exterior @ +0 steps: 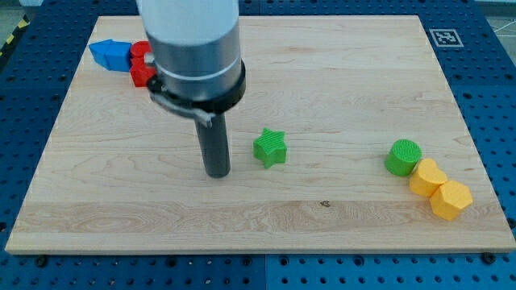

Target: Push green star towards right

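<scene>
One green star [270, 147] is seen near the board's [322, 80] centre, w/ my tip [218, 172] set down just to the star's left, a small gap between; no contact is visible. No hand is fitted, so nothing is gripped. Counted rel. to the star: 1 green cylinder [403, 156] well to its right, 2 yellow blocks [427, 177] [450, 199] touching beyond that; at upper left, 2 blue blocks [110, 54] and 2 red blocks [140, 51] [143, 74], partly hidden by the arm.

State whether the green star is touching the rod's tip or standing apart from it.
Apart. Bare wood shows between my tip and the green star, which lies toward the view's right of it.
</scene>
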